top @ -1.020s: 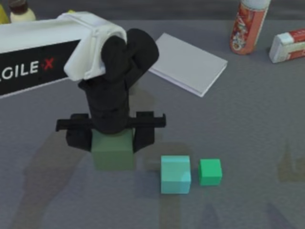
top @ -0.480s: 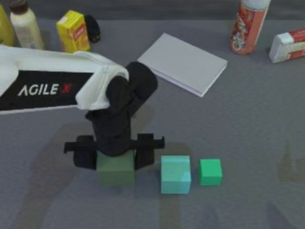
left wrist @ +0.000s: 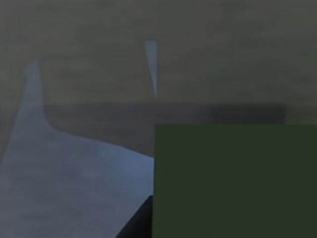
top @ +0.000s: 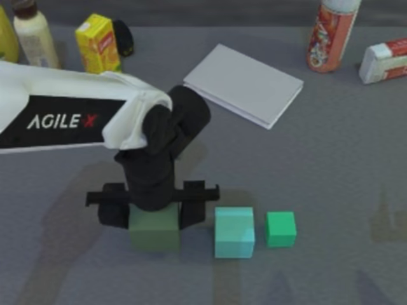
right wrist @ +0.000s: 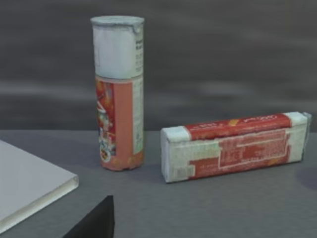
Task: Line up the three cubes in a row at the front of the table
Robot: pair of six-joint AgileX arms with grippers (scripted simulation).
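Left pincer [top: 152,210]: clamped on the olive cube [top: 154,230] near the surface's [top: 331,159] front edge. Cyan cube [top: 234,232] just beside it (a small gap between), green cube [top: 280,229] next, toward the right edge. Right arm: out of view.

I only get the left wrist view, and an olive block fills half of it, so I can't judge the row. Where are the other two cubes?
Observer: In the top view, the cyan cube sits right of the olive cube, and the green cube is right of that.
Operator: Do they touch?
Observer: No. Narrow gaps of table show between all three.
Operator: And my end effector?
Observer: The left end effector straddles the olive cube, with a finger against each side.
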